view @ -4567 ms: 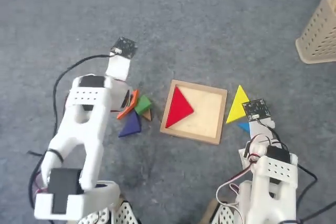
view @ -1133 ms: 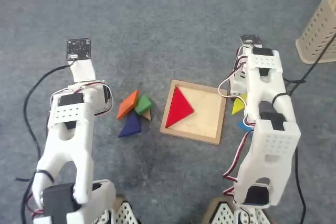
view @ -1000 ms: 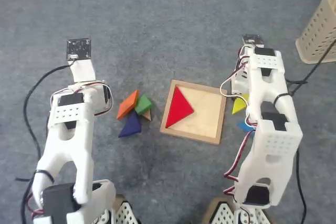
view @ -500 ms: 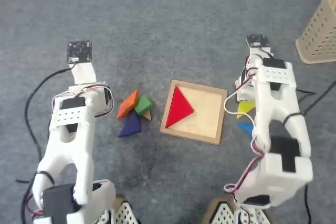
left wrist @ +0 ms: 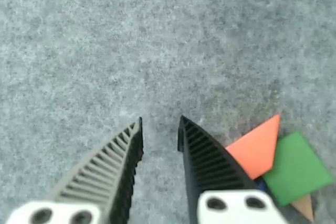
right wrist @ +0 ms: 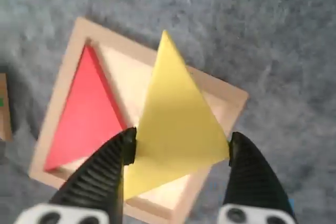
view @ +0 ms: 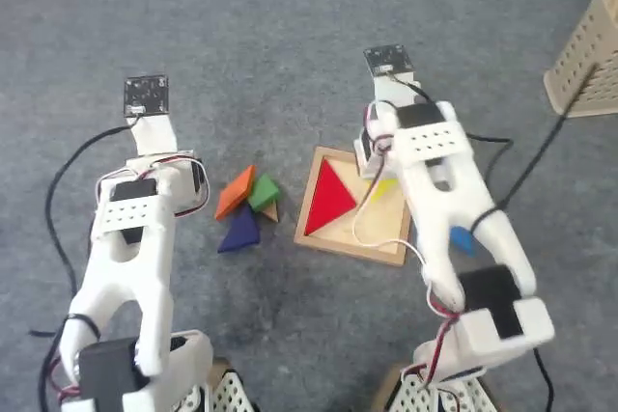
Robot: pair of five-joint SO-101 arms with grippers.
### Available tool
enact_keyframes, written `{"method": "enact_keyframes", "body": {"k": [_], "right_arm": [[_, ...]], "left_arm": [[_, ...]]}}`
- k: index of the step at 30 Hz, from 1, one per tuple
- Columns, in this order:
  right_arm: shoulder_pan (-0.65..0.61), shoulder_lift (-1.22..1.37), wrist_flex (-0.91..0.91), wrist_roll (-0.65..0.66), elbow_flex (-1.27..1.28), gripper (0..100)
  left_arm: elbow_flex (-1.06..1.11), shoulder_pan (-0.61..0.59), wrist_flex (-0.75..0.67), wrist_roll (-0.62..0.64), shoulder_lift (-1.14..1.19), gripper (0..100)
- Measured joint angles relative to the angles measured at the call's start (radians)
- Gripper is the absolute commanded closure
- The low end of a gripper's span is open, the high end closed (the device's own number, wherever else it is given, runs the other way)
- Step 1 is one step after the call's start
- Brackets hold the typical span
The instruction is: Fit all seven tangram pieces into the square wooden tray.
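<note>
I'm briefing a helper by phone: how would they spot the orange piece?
Find the tray mid-table; in the high view four pieces cluster to its left. The orange piece sits at the cluster's upper left, against the green piece. Nothing else there is orange: the other two are a blue piece and a brown piece.

Left arm (view: 130, 238) extended straight forward; left gripper (left wrist: 160, 121) pointed down at the table, with a narrow gap between its two fingers. Right arm (view: 439, 176) reached forward and slanted inward toward the left arm; right gripper (right wrist: 181, 141) pointed down, its fingers spread wide and clamped on opposite sides of a yellow triangle (right wrist: 176, 108).
</note>
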Motion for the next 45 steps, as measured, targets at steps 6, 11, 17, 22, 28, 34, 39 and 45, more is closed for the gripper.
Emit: {"method": "enact_keyframes", "body": {"k": [6,11,17,22,28,34,39,45], "right_arm": [[-0.06,0.149,0.0,-0.302,-0.089,87.2],[-0.124,0.184,0.026,-0.494,-0.143,87.0],[-0.167,0.184,0.077,-0.7,-0.181,87.0],[-0.166,0.184,0.081,-0.77,-0.181,86.7],[-0.169,0.184,0.081,-0.775,-0.184,69.2],[-0.169,0.184,0.081,-0.752,-0.184,71.3],[-0.132,0.176,0.117,-0.364,-0.222,81.8],[-0.11,0.071,0.152,0.144,-0.189,75.9]], "left_arm": [[0.0,0.0,0.0,0.002,0.0,89],[0.0,0.0,0.0,0.002,0.0,89],[0.0,0.0,0.0,0.002,0.0,89],[0.0,0.0,0.0,0.002,0.0,89],[0.0,0.0,0.0,0.002,0.0,89],[0.0,0.0,0.0,0.002,0.0,89],[0.0,0.0,0.0,0.002,0.0,89],[0.0,0.0,0.0,0.002,0.0,89]]}}
